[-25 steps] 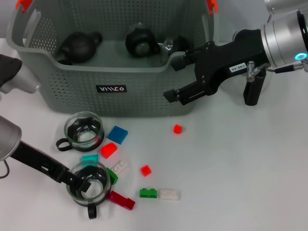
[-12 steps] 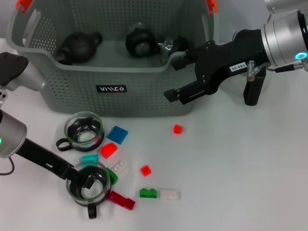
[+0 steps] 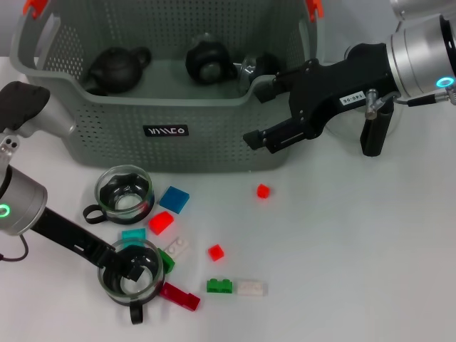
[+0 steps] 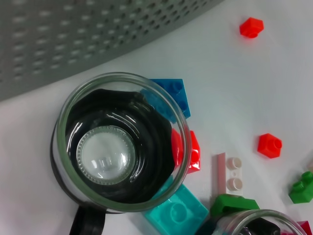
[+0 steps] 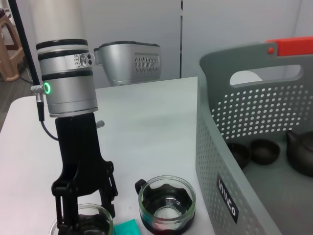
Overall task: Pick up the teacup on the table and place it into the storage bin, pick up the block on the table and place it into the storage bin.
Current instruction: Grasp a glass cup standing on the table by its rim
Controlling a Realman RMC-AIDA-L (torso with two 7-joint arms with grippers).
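Your left gripper (image 3: 122, 268) is sitting low at the near-left of the table (image 3: 356, 249), fingers open around the rim of the near teacup (image 3: 130, 278): one finger is reaching inside the glass and one is lying outside it. The cup is standing upright on the table with its handle pointing toward you. In the right wrist view the same gripper (image 5: 83, 205) is pointing down at a slant over that cup.

A second teacup (image 3: 125, 193) is standing upright just behind the first, close to the bin's front wall, with nothing gripping it. The left wrist view is looking straight down into it (image 4: 120, 147).

Blocks are lying scattered beside the cups: a blue one (image 3: 174, 199), a red one (image 3: 161, 222) and a teal one (image 3: 133, 234) are lying close around the two cups, while a small red cube (image 3: 263, 191) is lying apart, nearer the bin's right corner.

The bin (image 3: 171, 132) is standing at the back of the table, holding a dark teapot (image 3: 114, 68) and other dark ware.

Your right gripper (image 3: 267, 114) is hanging at the bin's right front corner, above the table, fingers spread wide and holding nothing.
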